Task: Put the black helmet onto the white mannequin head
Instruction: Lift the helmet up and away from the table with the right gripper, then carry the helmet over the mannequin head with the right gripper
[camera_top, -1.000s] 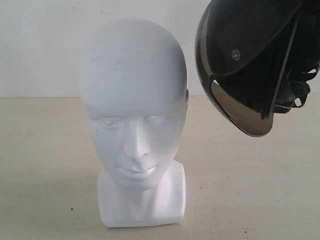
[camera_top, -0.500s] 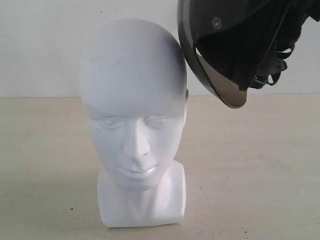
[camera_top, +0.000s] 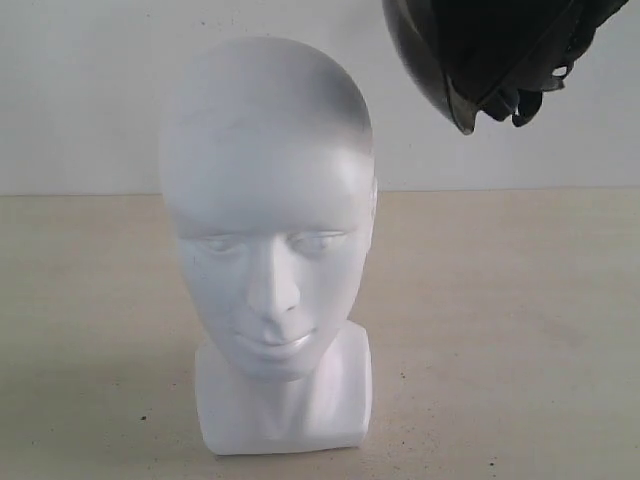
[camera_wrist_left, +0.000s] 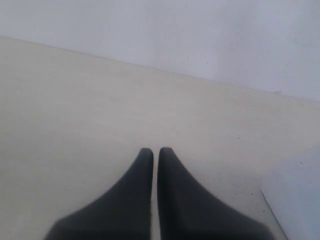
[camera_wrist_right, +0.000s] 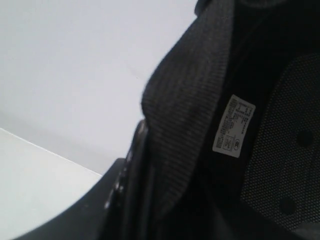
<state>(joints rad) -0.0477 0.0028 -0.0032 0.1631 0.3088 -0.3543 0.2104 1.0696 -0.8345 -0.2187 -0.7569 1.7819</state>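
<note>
Item one, the white mannequin head (camera_top: 268, 220): it stands upright on its blocky base on the pale surface (camera_top: 500, 330), face toward the exterior camera, crown bare. Item two, the black helmet (camera_top: 470, 45): it is in the air, higher than the head's crown and off to the side where your right arm works, clear of the head and partly cut off by the frame's upper edge. It is tilted, and strap ends (camera_top: 520, 100) hang below its rim. Right wrist view: wall and pale table top on the left, helmet interior on the right, with webbing strap (camera_wrist_right: 185, 115), a white label (camera_wrist_right: 234, 126) and mesh padding (camera_wrist_right: 285, 150). Right end effector: fingers visible at the bottom of the right wrist view, gripping the helmet's edge. Left end effector (camera_wrist_left: 155, 152): fingers pressed together on nothing, low over bare surface. Hazards, as judged: the head appears to stand free, so a rim or strap snagging the side of the crown on the way across could tip it. A helmet still tilted on descent would likely perch crooked. Loose straps could fold under the padding. A grip on the helmet's edge may slip.
</note>
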